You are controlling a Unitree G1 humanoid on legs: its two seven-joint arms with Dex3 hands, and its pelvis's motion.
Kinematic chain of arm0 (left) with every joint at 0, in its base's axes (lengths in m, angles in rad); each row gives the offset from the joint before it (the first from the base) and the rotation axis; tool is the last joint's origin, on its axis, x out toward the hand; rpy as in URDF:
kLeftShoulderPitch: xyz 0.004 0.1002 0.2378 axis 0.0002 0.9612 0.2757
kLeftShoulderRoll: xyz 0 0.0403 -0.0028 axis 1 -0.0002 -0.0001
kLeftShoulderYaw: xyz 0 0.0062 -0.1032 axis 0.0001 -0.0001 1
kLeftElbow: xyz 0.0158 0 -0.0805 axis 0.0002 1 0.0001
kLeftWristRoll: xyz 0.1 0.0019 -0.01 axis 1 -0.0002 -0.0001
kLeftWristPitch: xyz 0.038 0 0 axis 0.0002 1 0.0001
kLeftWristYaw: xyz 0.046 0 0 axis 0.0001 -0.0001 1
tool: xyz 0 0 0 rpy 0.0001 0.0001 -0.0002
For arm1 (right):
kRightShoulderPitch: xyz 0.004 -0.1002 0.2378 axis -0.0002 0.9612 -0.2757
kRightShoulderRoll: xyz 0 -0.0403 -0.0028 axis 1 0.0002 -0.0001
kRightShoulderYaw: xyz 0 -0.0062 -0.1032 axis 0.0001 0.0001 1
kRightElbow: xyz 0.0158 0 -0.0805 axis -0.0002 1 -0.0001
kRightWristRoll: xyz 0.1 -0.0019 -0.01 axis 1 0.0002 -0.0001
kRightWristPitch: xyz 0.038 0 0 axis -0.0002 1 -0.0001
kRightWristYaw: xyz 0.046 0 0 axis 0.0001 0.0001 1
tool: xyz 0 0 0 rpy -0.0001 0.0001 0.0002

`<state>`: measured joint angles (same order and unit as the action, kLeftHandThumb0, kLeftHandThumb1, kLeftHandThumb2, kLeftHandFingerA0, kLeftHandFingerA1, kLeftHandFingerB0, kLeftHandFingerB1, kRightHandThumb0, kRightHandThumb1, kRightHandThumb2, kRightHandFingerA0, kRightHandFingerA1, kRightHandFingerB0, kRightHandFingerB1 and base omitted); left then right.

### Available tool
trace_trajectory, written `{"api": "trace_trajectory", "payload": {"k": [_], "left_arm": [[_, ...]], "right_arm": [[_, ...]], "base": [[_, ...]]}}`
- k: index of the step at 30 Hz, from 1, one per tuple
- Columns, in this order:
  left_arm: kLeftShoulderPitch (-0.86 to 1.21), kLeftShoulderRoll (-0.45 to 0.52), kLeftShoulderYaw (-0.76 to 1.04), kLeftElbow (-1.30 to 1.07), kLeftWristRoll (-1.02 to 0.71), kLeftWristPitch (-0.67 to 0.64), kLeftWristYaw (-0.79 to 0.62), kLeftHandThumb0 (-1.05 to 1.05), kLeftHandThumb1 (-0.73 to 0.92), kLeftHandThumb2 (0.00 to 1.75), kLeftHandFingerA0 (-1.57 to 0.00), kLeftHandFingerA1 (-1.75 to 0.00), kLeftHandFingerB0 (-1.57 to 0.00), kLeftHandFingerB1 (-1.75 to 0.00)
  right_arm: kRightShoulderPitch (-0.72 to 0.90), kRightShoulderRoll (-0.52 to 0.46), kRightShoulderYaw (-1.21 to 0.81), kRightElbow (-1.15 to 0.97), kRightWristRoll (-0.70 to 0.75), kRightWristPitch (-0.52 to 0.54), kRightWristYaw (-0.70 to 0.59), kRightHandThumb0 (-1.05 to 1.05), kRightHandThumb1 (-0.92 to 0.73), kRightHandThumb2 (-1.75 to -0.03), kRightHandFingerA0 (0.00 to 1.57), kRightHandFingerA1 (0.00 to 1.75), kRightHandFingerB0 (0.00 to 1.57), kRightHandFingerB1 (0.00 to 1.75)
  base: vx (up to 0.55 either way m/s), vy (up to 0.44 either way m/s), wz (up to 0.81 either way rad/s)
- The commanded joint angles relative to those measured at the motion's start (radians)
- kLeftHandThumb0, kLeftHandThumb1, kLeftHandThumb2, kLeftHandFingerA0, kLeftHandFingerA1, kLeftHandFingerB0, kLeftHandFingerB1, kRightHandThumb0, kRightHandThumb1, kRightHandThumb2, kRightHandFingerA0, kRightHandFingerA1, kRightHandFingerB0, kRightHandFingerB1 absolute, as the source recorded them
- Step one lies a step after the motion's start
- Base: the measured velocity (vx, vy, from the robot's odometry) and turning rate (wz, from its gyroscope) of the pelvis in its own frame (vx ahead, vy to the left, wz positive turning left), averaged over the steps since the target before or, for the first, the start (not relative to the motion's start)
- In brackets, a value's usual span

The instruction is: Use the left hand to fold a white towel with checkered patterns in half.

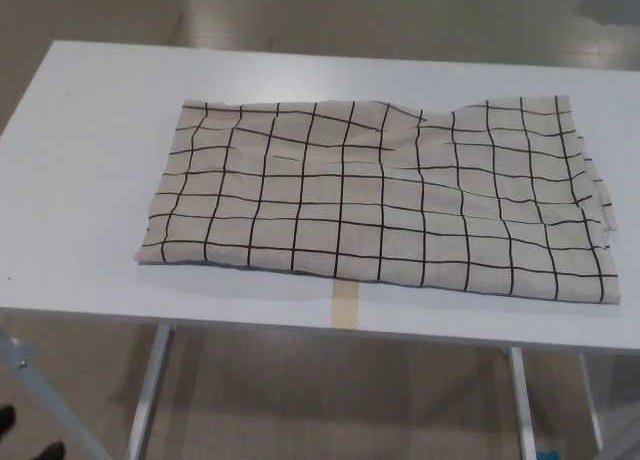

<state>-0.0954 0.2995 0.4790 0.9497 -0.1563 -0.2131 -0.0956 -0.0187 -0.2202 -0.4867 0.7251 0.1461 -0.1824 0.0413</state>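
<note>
A pale beige towel with a black grid pattern (pixel 380 195) lies flat on the white table (pixel 90 180), spread from left of centre to the table's right edge. Its surface shows a few wrinkles near the upper middle and along the right side. Only my left hand shows in the head view.
A strip of tan tape (pixel 345 302) sticks out from under the towel's front edge. The table's metal legs (pixel 150 390) stand below the front edge over a tan floor. The dark tips (pixel 30 448) of my left gripper's fingers show at the bottom left corner.
</note>
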Motion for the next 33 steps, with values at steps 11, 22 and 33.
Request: {"api": "trace_trajectory", "payload": {"k": [11, 22, 33], "left_arm": [[0.044, 0.058, -0.044, 0.024, -0.051, -0.174, -0.307, -0.6, 0.39, 0.69, 0.0, -0.02, 0.0, 0.0], [0.209, -0.011, -0.083, -0.308, 0.034, -0.435, -0.154, -0.62, 0.39, 0.7, 0.0, -0.09, 0.0, -0.02], [0.21, -0.093, -0.058, -0.919, 0.256, -0.597, -0.019, -0.64, 0.39, 0.71, 0.0, -0.02, 0.0, 0.0]], "right_arm": [[0.033, 0.03, -0.008, -0.019, 0.092, -0.131, 0.113, -0.56, -0.48, -0.77, 0.17, 0.45, 0.24, 0.47], [0.156, 0.136, 0.081, -0.222, 0.046, -0.154, 0.087, -0.51, -0.59, -0.58, 0.27, 0.35, 0.32, 0.38], [0.201, 0.13, 0.164, -0.145, -0.018, -0.227, 0.101, -0.59, -0.61, -0.58, 0.28, 0.38, 0.33, 0.38]], "base": [[0.0, 0.0, 0.0], [0.0, 0.0, 0.0], [0.0, 0.0, 0.0]]}}
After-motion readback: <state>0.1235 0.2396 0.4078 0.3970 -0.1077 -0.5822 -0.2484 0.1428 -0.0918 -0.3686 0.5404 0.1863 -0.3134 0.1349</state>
